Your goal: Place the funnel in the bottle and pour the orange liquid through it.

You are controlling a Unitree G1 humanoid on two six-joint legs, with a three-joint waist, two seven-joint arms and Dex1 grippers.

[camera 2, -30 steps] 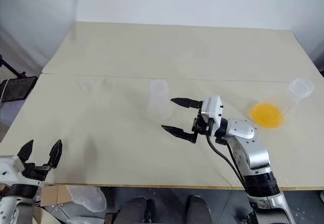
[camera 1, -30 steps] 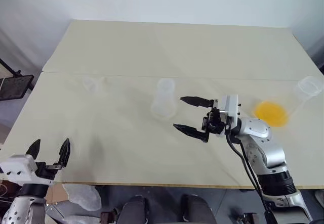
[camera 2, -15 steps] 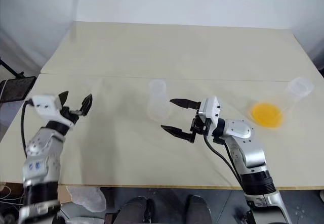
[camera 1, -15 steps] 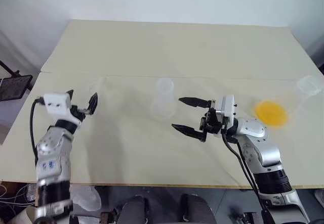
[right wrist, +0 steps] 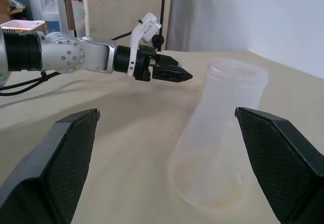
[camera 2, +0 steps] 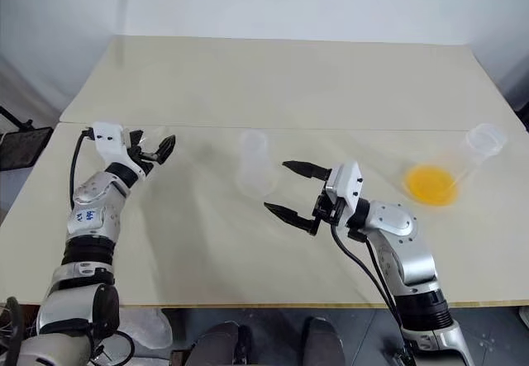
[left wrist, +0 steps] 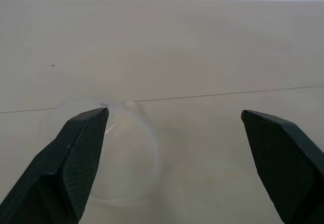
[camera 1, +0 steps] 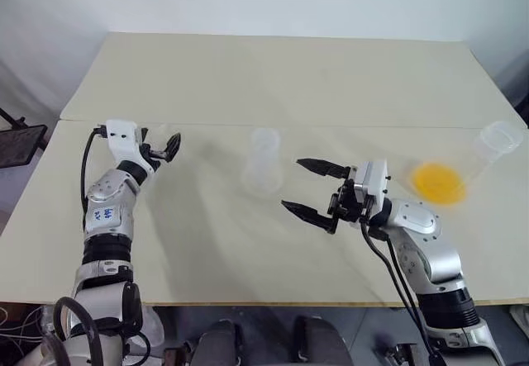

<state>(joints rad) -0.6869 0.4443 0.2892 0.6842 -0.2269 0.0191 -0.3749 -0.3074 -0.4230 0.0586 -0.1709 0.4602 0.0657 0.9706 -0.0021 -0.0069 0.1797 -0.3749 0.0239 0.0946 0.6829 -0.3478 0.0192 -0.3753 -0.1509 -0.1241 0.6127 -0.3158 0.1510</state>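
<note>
Nothing done yet: left claw [camera 1: 162,149], spread, nears the funnel [left wrist: 121,158]; right claw [camera 1: 316,191], spread, faces the bottle [camera 1: 263,164]; orange liquid [camera 1: 438,183] unpoured.

The left arm reaches forward over the pale beige tabletop [camera 1: 273,85], forearm raised from the near left corner, its left gripper [camera 1: 162,149] pointing ahead at about level, black fingers spread apart with nothing between them. The right arm bends in from the tabletop's near right edge, wrist turned so the right gripper [camera 1: 310,191] points leftward, slightly raised, jaws wide apart and empty.
</note>
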